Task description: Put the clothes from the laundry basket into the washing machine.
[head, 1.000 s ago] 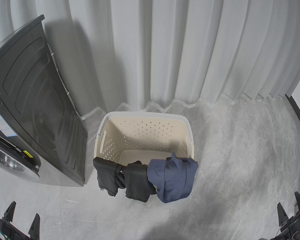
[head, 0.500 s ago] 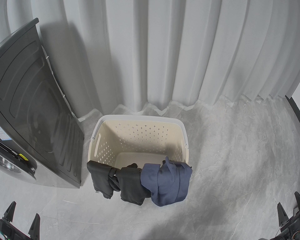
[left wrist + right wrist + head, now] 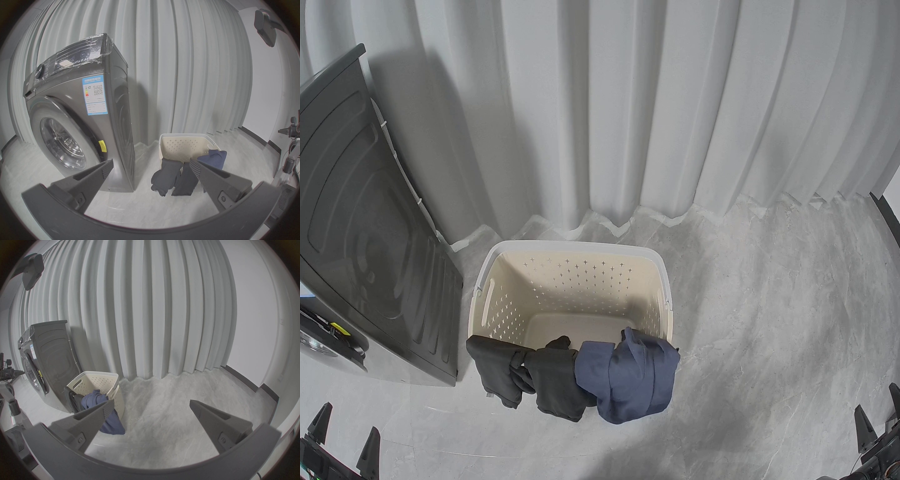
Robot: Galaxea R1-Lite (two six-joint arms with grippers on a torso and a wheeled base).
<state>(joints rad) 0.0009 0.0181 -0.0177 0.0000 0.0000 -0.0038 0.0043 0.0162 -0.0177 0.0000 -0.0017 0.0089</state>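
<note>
Yet to move clothes (image 3: pixel 625 381) from laundry basket (image 3: pixel 569 245) to washing machine (image 3: pixel 362 237); holding left end effector (image 3: pixel 345 429), right end effector (image 3: pixel 878 410) apart.

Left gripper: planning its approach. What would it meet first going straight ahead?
The left gripper would probably reach the curtain, through the gap between washing machine and laundry basket; depth is unclear.
</note>
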